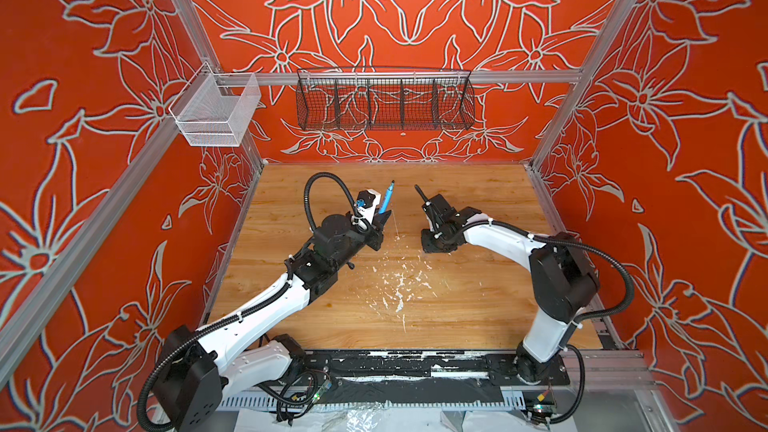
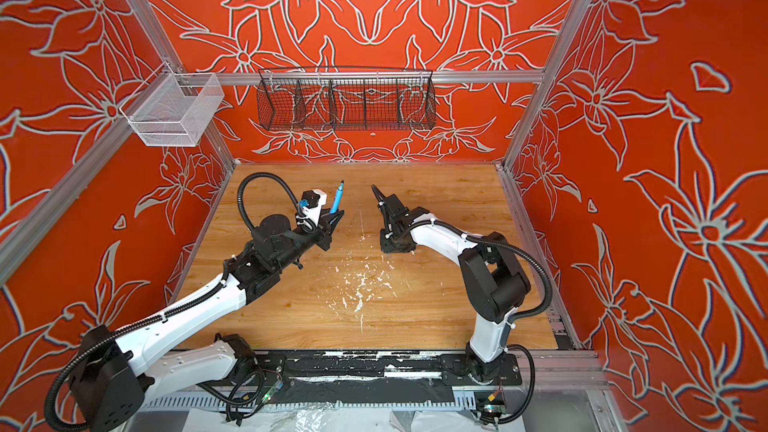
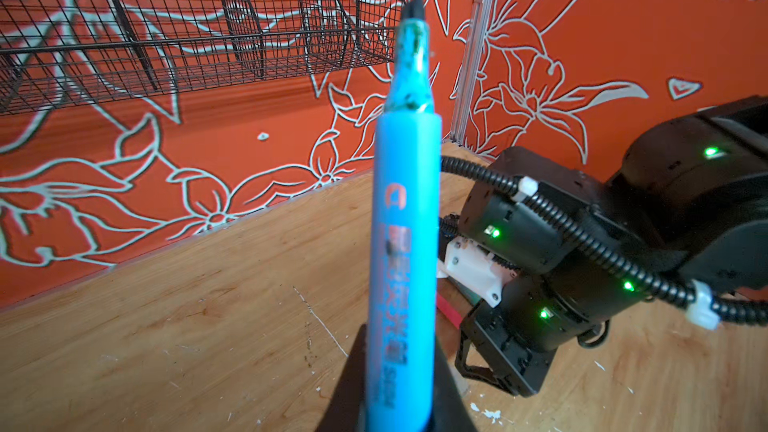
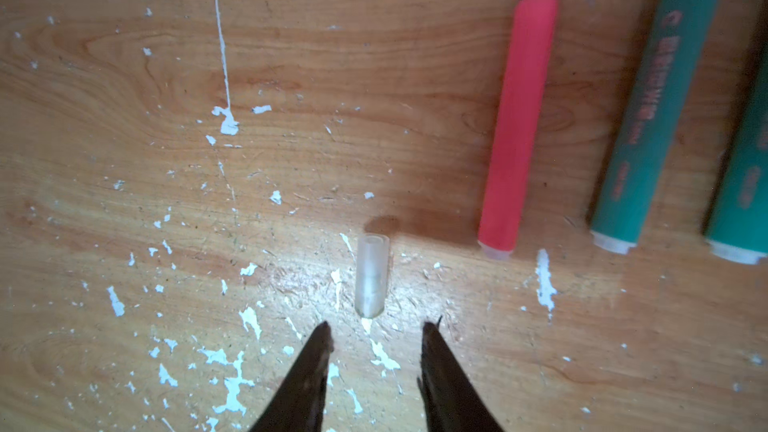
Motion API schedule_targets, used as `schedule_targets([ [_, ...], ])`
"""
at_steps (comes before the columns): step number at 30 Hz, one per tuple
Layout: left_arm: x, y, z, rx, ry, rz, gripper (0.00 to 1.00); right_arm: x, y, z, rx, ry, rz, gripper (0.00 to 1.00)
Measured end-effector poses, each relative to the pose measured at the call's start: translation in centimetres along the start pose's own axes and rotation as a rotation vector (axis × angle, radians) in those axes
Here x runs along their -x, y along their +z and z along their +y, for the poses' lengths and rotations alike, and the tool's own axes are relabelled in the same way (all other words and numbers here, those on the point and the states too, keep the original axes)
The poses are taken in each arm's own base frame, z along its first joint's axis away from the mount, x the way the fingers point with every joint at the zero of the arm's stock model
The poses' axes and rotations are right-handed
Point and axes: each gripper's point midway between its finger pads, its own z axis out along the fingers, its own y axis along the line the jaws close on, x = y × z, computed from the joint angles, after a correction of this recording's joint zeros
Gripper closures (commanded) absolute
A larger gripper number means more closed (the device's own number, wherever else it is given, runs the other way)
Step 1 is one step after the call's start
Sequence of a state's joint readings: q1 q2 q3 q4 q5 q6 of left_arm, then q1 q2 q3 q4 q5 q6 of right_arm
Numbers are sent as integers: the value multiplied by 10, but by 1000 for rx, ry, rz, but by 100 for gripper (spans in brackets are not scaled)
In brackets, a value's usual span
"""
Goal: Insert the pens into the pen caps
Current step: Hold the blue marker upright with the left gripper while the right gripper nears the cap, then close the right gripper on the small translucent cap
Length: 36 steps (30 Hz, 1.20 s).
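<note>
My left gripper (image 1: 384, 216) (image 3: 399, 407) is shut on the lower barrel of a blue pen (image 1: 387, 197) (image 2: 337, 197) (image 3: 405, 222). It holds the pen upright above the table, dark tip up. My right gripper (image 4: 377, 328) (image 1: 434, 244) points down at the table, open with nothing between its fingers. A translucent pen cap (image 4: 371, 280) lies on the wood just ahead of its fingertips. Beside it lie a red-pink pen (image 4: 519, 118) and two green pens (image 4: 656, 118) (image 4: 744, 184), white end plugs toward the gripper. In both top views the right arm hides these.
White paint flecks (image 1: 399, 284) cover the middle of the wooden table (image 1: 332, 305). A black wire basket (image 1: 384, 103) hangs on the back wall and a white mesh basket (image 1: 216, 112) on the left rail. The right arm (image 3: 582, 243) stands close beside the blue pen.
</note>
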<state>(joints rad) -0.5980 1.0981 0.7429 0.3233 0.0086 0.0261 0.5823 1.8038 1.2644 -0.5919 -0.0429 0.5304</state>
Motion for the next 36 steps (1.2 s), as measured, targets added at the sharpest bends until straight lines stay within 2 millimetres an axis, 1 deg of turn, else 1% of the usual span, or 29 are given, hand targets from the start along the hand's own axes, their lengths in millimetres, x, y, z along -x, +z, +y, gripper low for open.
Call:
schedule_targets([
  [4,0,0,-2,0,1,0,100,6,13,3,-27,2,11,65],
  [8,3,-2,-4,1,2,-8,100,0,28,-2,-57,13,43,67],
  [11,6,-4,-3,5,2,-18,100,-1,33,-4,-76,18,53,70],
  [16,6,-4,-3,6,2,-18,100,1,35,-3,-85,15,55,73],
  [20,6,-4,-3,11,2,-18,100,4,35,-3,-95,14,45,72],
  [22,6,-4,-2,13,2,-18,100,3,35,-3,-96,16,45,70],
  [27,6,-4,-2,14,5,-18,100,2,36,-3,-95,21,46,70],
  [33,6,-4,-1,18,10,-19,100,-2,37,4,-87,13,45,76],
  [36,6,-4,-1,19,11,-19,100,-3,39,3,-86,12,43,76],
])
